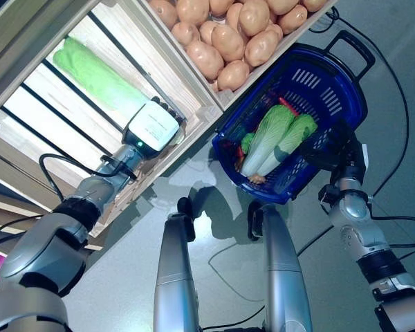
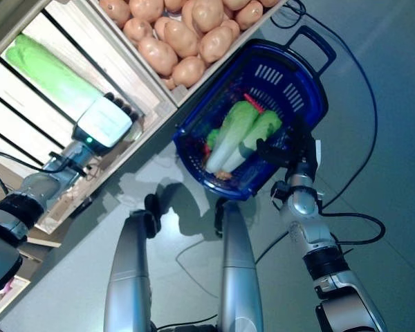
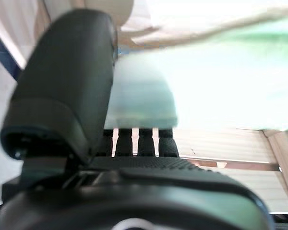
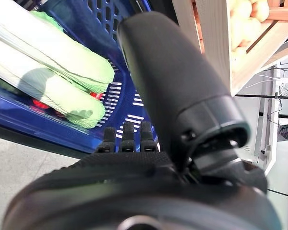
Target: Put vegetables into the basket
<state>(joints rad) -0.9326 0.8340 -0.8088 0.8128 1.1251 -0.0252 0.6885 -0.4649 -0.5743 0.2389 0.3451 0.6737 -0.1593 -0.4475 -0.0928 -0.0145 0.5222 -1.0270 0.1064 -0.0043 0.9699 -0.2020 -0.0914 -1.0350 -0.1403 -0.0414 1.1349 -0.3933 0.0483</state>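
Observation:
A long pale-green cabbage lies in a slatted wooden crate at the left. My left hand is at the cabbage's near end, fingers straight beside it; in the left wrist view the cabbage fills the space just past the fingers. A blue plastic basket stands at the right, with my right hand open at its near rim. Two cabbages lie in it on top of something red and other small items.
A wooden crate full of potatoes sits between the cabbage crate and the basket. The basket's black handle hangs free on its far side. Grey floor lies below and to the right.

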